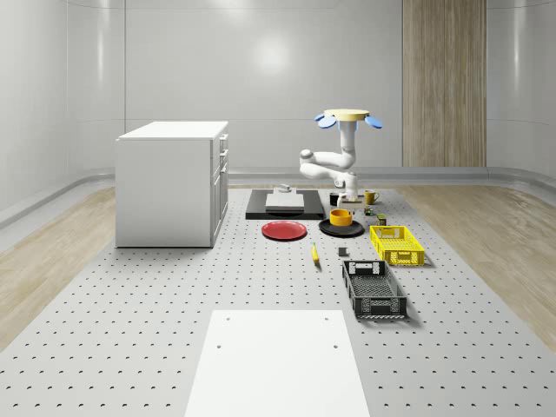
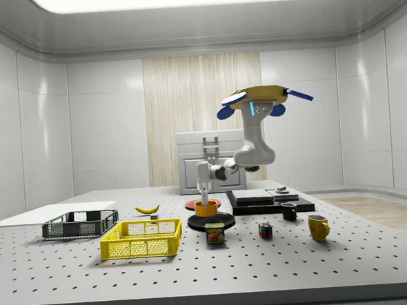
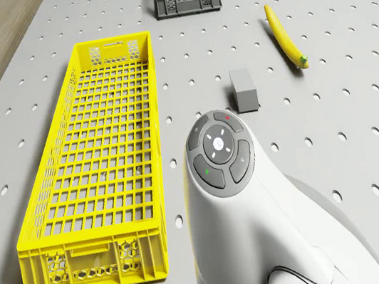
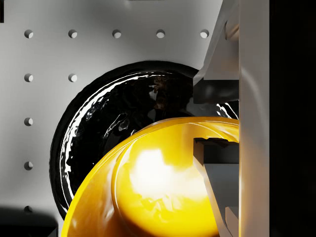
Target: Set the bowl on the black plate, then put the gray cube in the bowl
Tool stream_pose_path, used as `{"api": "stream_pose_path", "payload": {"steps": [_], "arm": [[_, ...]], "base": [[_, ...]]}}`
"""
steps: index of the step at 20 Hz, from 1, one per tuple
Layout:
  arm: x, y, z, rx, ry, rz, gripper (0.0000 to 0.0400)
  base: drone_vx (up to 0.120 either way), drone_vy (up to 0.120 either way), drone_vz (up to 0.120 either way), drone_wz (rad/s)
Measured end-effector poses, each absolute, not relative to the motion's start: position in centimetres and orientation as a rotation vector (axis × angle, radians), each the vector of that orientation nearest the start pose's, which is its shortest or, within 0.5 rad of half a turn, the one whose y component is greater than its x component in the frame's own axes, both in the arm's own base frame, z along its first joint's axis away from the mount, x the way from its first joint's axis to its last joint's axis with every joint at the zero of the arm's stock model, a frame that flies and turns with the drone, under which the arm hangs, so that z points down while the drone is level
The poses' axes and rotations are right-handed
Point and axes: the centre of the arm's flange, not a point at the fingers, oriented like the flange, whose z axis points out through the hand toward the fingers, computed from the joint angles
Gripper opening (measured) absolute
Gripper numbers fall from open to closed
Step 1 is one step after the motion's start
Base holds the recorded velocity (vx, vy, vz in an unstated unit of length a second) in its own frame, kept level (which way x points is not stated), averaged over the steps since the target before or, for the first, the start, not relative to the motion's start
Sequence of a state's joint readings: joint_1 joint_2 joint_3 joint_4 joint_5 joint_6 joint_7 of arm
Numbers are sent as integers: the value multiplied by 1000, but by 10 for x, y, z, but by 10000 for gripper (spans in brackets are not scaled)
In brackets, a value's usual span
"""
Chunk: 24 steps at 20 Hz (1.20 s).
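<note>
Item: bowl [image 4: 148, 182], orange-yellow, glossy, seen at the lower centre of the wrist view, over the black plate [image 4: 98, 123], whose rim is seen at centre left; whether it is set down or just above the plate cannot be told. In the whole-scene view the bowl [image 1: 340, 217] is right of centre over the plate [image 1: 326, 229], opening upward, with no long axis because it is round. Pincer [image 4: 217, 123]: fingers straddle the bowl's rim at the right of the wrist view, one inside, one outside, open and not grasping it. The bowl is judged rigid, light and slick; a rim hold suits it, but tilting is a risk. Item: gray cube [image 3: 243, 89], upper centre of the drone view, resting on the counter [image 3: 346, 38] between the yellow crate [image 3: 99, 163] and the banana [image 3: 286, 35], well apart from the plate. It is a short block, long axis running up the frame; judged stiff and light, best taken across its narrow sides. Drone [image 2: 259, 97]: hovers above the counter, just behind the plate.
</note>
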<state>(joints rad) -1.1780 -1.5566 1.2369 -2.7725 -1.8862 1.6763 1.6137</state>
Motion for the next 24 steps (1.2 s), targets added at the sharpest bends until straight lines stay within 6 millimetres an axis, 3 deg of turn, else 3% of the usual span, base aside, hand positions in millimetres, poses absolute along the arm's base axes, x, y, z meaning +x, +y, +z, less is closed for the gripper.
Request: {"api": "stream_pose_path", "payload": {"steps": [12, 15, 17, 20, 24], "arm": [[317, 30, 565, 1, -2, 786, 100], [315, 30, 567, 1, -2, 786, 246], [314, 30, 565, 1, -2, 786, 306], [314, 30, 561, 1, -2, 786, 356], [313, 30, 558, 1, -2, 786, 384]], "base": [[0, 0, 0, 0], [0, 0, 0, 0], [0, 0, 40, 0], [0, 0, 120, 0], [110, -120, 30, 0]]}}
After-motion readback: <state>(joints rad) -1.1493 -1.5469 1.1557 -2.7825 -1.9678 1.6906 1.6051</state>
